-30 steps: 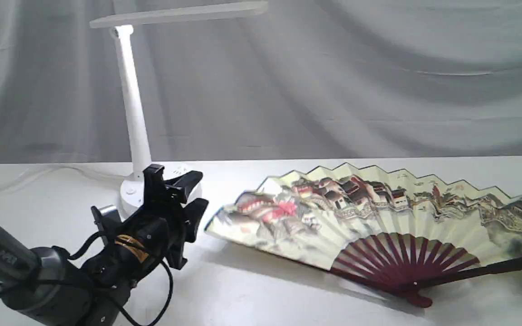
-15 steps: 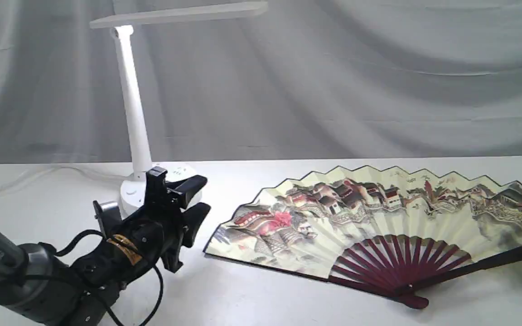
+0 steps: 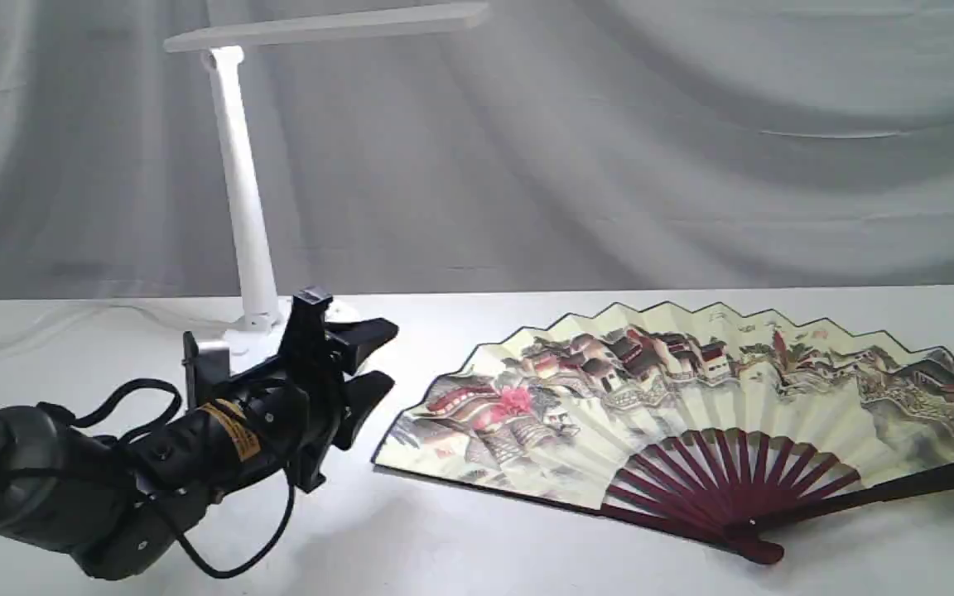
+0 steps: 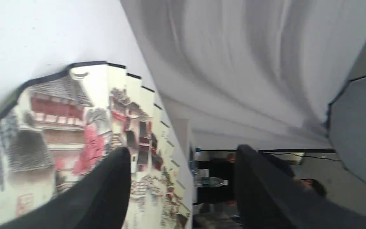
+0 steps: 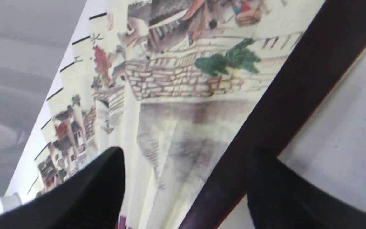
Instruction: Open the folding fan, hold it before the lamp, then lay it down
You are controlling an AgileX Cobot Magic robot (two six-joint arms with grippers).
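The folding fan (image 3: 692, 389) lies spread open on the white table, painted side up, with its maroon ribs fanning out from the pivot at the front. My left gripper (image 3: 386, 358) hovers open just off the fan's left edge, nothing between its fingers; the left wrist view shows the gripper (image 4: 183, 152) with the fan's painted leaf (image 4: 59, 111) beside one finger. At the far right edge my right gripper (image 5: 186, 152) is open, its fingers either side of the fan's dark guard (image 5: 281, 89). The lamp (image 3: 241, 182) stands behind the left gripper, which partly hides its base.
A grey draped cloth (image 3: 651, 149) hangs behind the table. The lamp's thin cord (image 3: 71, 319) trails left across the table (image 3: 485, 546). My left arm (image 3: 46, 488) lies low over the front left corner.
The fan's left side has dropped and now lies flat on the table. My left arm has risen a little, and its gripper has shifted slightly right toward the fan's edge.
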